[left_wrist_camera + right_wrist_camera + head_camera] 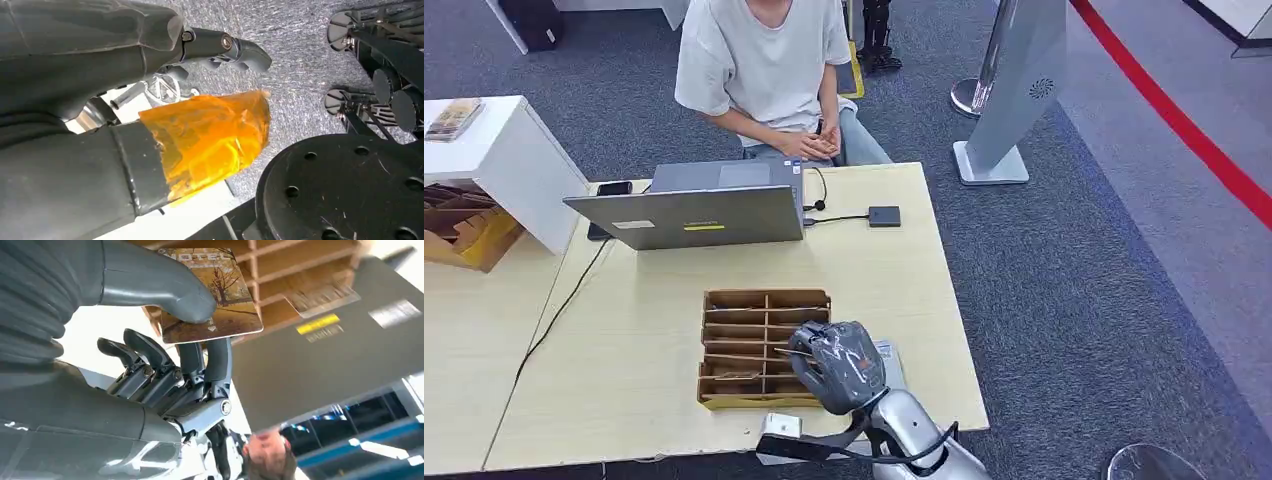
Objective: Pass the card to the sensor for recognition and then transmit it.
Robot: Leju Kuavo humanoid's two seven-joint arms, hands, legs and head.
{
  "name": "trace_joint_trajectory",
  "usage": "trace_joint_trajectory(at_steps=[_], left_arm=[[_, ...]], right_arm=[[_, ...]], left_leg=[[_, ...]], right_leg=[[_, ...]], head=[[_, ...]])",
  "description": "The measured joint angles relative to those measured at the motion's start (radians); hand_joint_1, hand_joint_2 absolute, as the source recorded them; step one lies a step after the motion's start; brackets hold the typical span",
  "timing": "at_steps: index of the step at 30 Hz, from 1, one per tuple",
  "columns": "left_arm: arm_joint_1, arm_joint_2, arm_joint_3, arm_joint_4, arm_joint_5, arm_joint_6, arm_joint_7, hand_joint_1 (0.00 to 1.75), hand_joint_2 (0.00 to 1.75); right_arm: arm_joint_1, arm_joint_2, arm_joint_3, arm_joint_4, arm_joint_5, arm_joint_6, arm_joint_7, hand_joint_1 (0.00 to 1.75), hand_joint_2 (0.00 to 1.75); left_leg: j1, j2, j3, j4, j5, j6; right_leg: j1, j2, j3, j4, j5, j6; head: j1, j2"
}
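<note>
Light wood table [879, 290]: laptop [692, 213], phone [614, 188], small black sensor [884, 216] with cable, cardboard divider tray [749, 345].

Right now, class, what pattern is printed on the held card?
An autumn tree scene in golden brown on the card, clearest in the right wrist view.

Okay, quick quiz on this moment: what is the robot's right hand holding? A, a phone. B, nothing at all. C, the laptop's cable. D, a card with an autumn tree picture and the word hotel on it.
D: in the right wrist view the right hand pinches a card between thumb and fingers, printed with autumn trees and the word HOTEL, just in front of the cardboard organizer.
</note>
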Motion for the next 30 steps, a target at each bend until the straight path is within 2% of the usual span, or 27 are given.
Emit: trace_joint_trajectory(at_steps=[4,14,30], left_arm=[[0.001,0.0,-0.005,0.0,0.003,0.0,-0.005,0.0,0.0],[0.01,0.0,-0.006,0.0,0.012,-0.004,-0.012,0.0,0.0],[0.012,0.001,-0.02,0.0,0.016,-0.008,-0.014,0.0,0.0]], right_arm=[[0.027,-0.001,-0.012,-0.049,-0.017,-0.023,-0.03,1.75,1.75],[0.099,-0.003,-0.035,-0.202,-0.046,-0.032,-0.06,1.75,1.75],[0.118,-0.009,-0.057,-0.277,-0.072,-0.029,-0.083,1.75,1.75]], left_leg=[[0.0,0.0,0.0,0.0,0.0,0.0],[0.0,0.0,0.0,0.0,0.0,0.0],[0.0,0.0,0.0,0.0,0.0,0.0]], right_leg=[[0.0,0.0,0.0,0.0,0.0,0.0],[0.0,0.0,0.0,0.0,0.0,0.0],[0.0,0.0,0.0,0.0,0.0,0.0]], head=[[0.0,0.0],[0.0,0.0],[0.0,0.0]])
